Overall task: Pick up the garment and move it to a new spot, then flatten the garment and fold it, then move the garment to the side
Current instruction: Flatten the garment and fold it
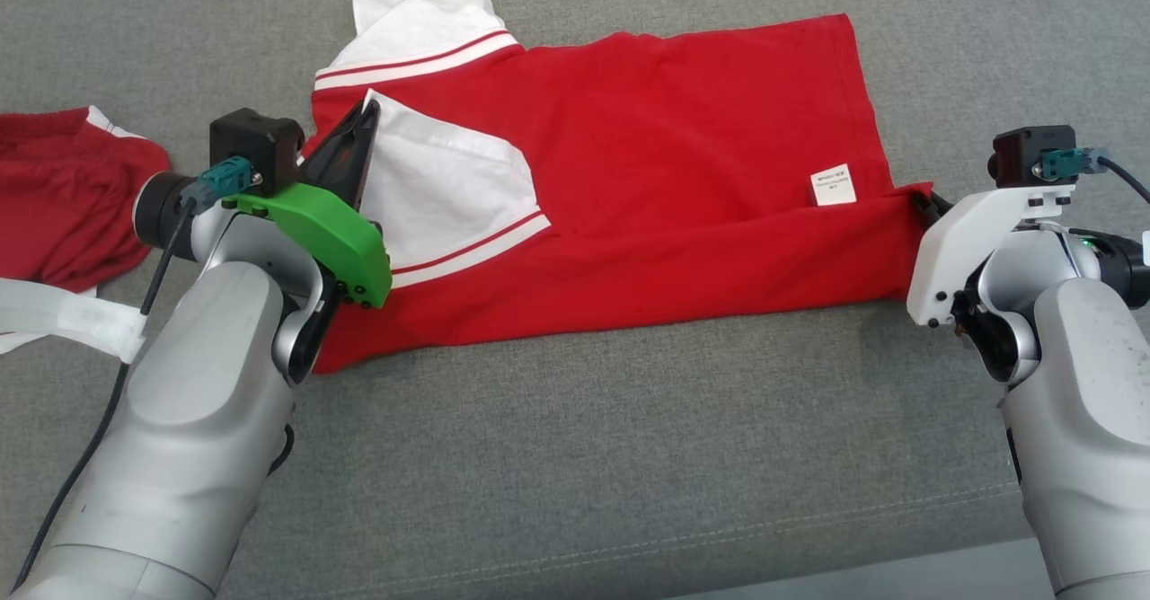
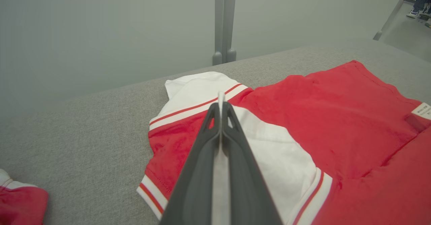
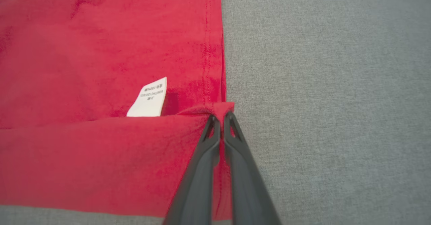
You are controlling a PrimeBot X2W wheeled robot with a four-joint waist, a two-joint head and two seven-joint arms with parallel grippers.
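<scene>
Head view: the red garment (image 1: 647,178) lies on the grey tabletop (image 1: 584,456), its lower edge folded up. The right hand (image 1: 930,200) is mostly hidden behind its mount.

Left wrist view: the left hand (image 2: 221,105) pinches the white sleeve edge.

Right wrist view: the right hand's fingers (image 3: 232,130) pinch the red hem corner, and the garment is cut off at the left.

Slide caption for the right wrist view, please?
Right gripper shut on a folded corner of the red shirt, white label nearby, grey cushion beneath.
</scene>
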